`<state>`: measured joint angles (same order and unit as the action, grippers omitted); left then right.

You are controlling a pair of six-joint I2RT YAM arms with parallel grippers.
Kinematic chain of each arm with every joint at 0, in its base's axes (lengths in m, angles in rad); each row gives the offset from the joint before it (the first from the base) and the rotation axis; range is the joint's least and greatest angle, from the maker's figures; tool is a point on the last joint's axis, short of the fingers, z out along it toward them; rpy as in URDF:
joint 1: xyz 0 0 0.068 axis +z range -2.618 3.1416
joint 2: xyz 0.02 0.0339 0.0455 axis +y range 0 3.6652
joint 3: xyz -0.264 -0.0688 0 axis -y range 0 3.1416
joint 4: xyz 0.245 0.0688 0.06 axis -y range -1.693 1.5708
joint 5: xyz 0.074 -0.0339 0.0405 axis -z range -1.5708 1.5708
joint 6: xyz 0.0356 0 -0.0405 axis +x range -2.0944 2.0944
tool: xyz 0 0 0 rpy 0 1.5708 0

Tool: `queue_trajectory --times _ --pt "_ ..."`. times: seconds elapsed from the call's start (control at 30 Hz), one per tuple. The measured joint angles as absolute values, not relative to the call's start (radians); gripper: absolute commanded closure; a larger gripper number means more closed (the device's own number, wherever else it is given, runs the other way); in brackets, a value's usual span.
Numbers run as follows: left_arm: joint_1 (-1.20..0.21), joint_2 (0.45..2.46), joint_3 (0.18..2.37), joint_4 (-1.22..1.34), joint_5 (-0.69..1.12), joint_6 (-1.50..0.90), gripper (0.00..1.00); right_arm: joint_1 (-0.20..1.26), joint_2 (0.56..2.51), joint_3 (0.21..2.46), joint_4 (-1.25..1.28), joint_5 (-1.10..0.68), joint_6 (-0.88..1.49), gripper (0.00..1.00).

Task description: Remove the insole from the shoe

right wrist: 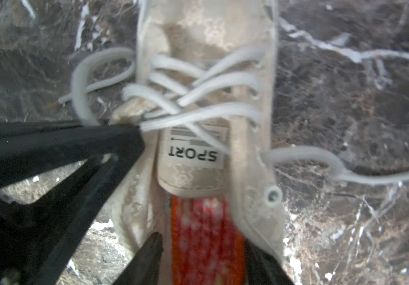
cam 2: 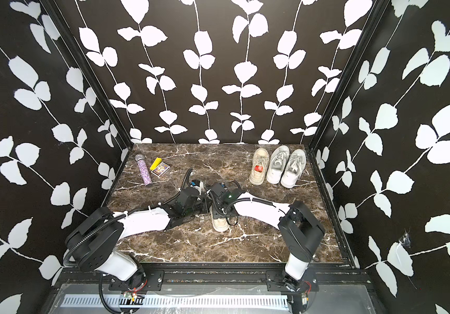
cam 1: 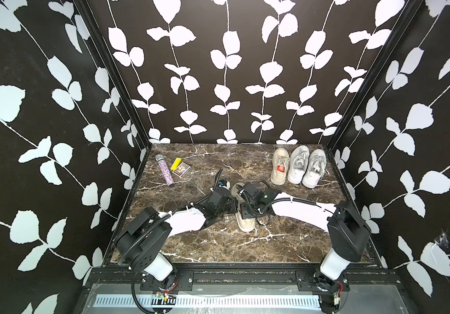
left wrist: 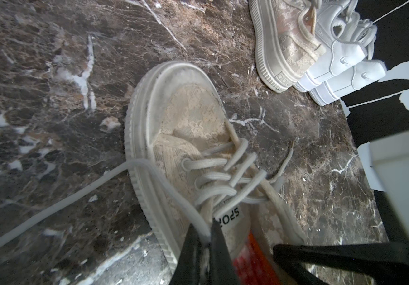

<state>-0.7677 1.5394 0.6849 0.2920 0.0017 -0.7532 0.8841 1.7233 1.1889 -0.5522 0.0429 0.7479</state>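
Microphone: a glittery purple microphone (cam 1: 165,170) lies at the far left of the marble tabletop (cam 1: 218,244), its grey head toward the back wall.
Boxes: a yellow box (cam 1: 176,163) and a printed card box (cam 1: 181,170) sit close together, just beside the microphone.
Left arm: it reaches from the front left corner to the middle of the tabletop.
Left gripper: the left gripper (left wrist: 203,229) is clenched on the lace-side edge of the sneaker's upper, next to the tongue label. A loose white lace runs past its fingers.
Shoe: the beige SPORT sneaker (cam 1: 245,224) rests on its sole in the middle of the tabletop, between the two wrists. In both top views the arms cover its middle part.
Insole: the orange-red patterned insole (right wrist: 205,234) lies inside the sneaker and shows in the opening behind the tongue.
Right gripper: the right gripper (right wrist: 203,240) is released, jaws apart, with one finger on each side of the insole. Whether either finger touches the insole cannot be told.
Right arm: it comes in from the front right corner.
Back right: a second beige sneaker (cam 1: 280,167), with red showing in its opening, stands in a row with a pair of white sneakers (cam 1: 298,165), side by side near the right wall.
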Motion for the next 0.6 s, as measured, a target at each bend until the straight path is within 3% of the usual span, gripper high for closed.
queue_trajectory --times 0.37,0.6 --pt "-0.768 1.536 0.671 0.31 -0.001 -0.759 1.0 0.886 1.796 1.261 -0.633 0.051 0.722 0.37" --pt "-0.768 1.536 0.665 0.321 -0.003 -0.76 1.0 0.892 1.828 1.278 -0.649 0.086 0.714 0.45"
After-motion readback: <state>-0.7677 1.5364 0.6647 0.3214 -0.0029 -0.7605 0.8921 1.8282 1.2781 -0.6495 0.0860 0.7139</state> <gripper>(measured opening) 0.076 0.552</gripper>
